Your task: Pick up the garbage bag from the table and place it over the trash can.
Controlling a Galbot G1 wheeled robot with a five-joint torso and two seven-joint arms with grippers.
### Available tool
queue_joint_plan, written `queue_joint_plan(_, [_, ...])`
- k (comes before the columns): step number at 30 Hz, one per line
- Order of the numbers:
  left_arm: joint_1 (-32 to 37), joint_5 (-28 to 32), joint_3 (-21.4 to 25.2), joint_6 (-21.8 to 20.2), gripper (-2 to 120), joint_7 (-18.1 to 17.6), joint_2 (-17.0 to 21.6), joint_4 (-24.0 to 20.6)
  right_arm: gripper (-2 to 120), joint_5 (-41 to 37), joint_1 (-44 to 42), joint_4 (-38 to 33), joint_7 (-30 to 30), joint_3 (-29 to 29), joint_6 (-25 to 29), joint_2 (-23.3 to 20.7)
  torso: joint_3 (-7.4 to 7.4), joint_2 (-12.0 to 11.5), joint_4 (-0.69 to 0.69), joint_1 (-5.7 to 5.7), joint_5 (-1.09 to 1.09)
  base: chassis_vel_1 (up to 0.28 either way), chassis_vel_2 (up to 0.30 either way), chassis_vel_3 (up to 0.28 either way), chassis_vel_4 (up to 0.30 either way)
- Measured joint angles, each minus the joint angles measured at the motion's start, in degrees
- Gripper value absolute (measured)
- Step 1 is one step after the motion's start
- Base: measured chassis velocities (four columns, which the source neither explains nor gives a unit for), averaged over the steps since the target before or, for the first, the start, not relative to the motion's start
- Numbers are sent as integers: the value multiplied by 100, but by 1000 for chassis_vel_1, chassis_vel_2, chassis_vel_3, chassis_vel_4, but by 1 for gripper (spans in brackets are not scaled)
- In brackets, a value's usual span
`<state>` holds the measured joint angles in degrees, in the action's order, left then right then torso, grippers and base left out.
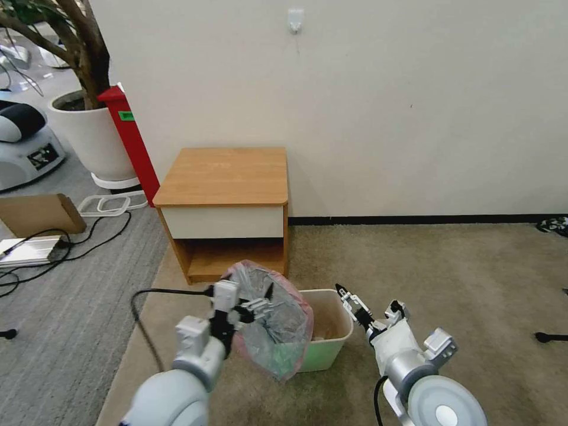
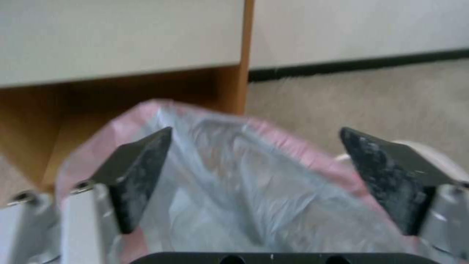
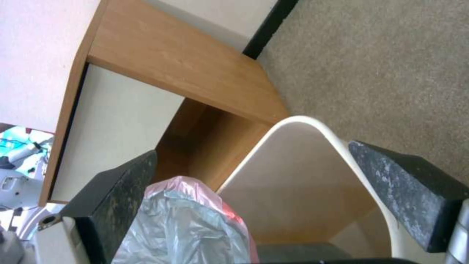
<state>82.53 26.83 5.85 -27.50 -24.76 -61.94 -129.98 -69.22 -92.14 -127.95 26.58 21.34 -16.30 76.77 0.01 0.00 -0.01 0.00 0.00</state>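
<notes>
The small square light-brown wooden table (image 1: 228, 176), with a cream-white drawer front and a shelf opening below, stands against the wall, and its top carries nothing. The task's thing has left it.

The left gripper (image 1: 255, 306) is in front of the table's shelf opening, at the near-left corner of the bin. In the left wrist view its two dark fingers (image 2: 139, 176) stand wide apart, with the thin, crinkly, translucent grey garbage bag with a pink-red rim band (image 1: 273, 322) spread between and beyond them. Whether one finger sits inside the bag mouth, stretching it, or the film merely drapes over the gripper cannot be told; no pinch is visible.

The bag hangs over the left end of the small cream-beige plastic trash can (image 1: 326, 331), a rounded-rectangular bin with a greenish tint low on its sides. Its lower part sags down the bin's outer near-left face. The bag's pink rim runs roughly front to back, across the bin's long axis, and covers the left end only. The right part of the bin's rim is bare.

The right gripper (image 1: 348, 297) hovers just above that bare right rim, fingers parted and holding nothing. In the right wrist view the bag's free rim (image 3: 195, 190) lies toward the left finger (image 3: 115, 198) and the bin wall (image 3: 313, 128) toward the other.

Judgement: the governing relation is that the uncovered rim lies to the right of the bag. The free bag edge must travel rightward along the bin's long axis, and the right gripper is the nearer one.
</notes>
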Motion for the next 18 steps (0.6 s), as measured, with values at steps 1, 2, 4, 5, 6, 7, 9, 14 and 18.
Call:
queue_joint_plan(1, [5,1,-29,-71,78,-109,-2,11,100,6,-2,0,0,3,3,6,0,0,1,0,0,0,0,0,0])
queue_joint_plan(2, [51,0,-32,-114,75,-204,3,10,100,9,-4,0,0,14,5,12,0,0,0,0,0,0,0,0,0])
queue_joint_plan(4, [91,0,-28,-133,73,-244,11,7,100,14,-4,1,0,23,6,17,0,0,1,0,1,0,0,0,0])
queue_joint_plan(5, [166,-4,0,-150,72,-289,22,2,100,24,-4,13,0,36,9,32,0,0,1,0,0,0,0,0,0])
queue_joint_plan(6, [228,-13,34,-158,72,-337,29,-1,100,30,-4,22,0,45,12,51,0,0,1,0,1,0,0,0,0])
queue_joint_plan(7, [267,-24,51,-166,71,-397,31,-1,100,37,-5,31,0,48,13,67,0,0,1,0,0,0,0,0,0])
queue_joint_plan(9, [293,-49,71,-173,71,-456,31,0,100,55,-4,38,0,49,13,88,0,0,1,0,0,0,0,0,0])
queue_joint_plan(14, [321,-233,151,-179,71,-585,37,136,100,135,-9,70,-5,49,20,149,0,0,1,0,0,0,0,0,0])
queue_joint_plan(18, [308,-266,191,-166,71,-646,12,265,100,201,-27,92,-13,56,47,169,0,0,1,0,0,0,0,0,0])
